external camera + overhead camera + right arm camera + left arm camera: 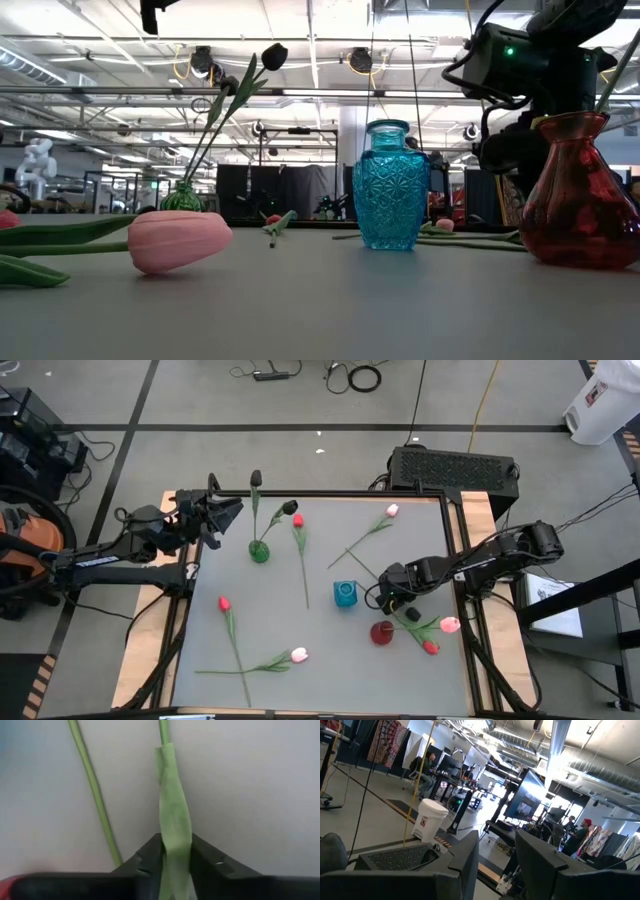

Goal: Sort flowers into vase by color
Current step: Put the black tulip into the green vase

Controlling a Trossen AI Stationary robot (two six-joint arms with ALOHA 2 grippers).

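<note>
Grey tabletop (pixel 320 660) fills the high view, flowers scattered across it: a red tulip (pixel 224 603) and a pink tulip (pixel 298 654) lying near the front, another pink one (pixel 392 510) toward the back. Two near-black tulips (pixel 290 507) already stand in the small green glass vase (pixel 260 551). The right pincer (pixel 388 598) sits low, between the blue cut-glass vase (pixel 345 594) and the round red glass vase (pixel 382 631). That's tight quarters: a wide swing on the lift could clip either vase and tip it. The left pincer (pixel 228 510) waits at the back left corner, fingers apart, nothing in them.

Down at the low view, the blue vase (pixel 390 186) and the red one (pixel 573 195) stand upright, with the right arm hanging just above the red vase.

From the left wrist, only the room beyond the table shows.

The right wrist view is the key: the pincer (pixel 175 857) is closing around a soft green leaf and stem (pixel 175 815), a second stem (pixel 92 790) lying just beside. Which head it is taking can't be told from here. A grip on a leaf looks slippery; the flower could slide out or twist on the way up, or drag its neighbour along.
</note>
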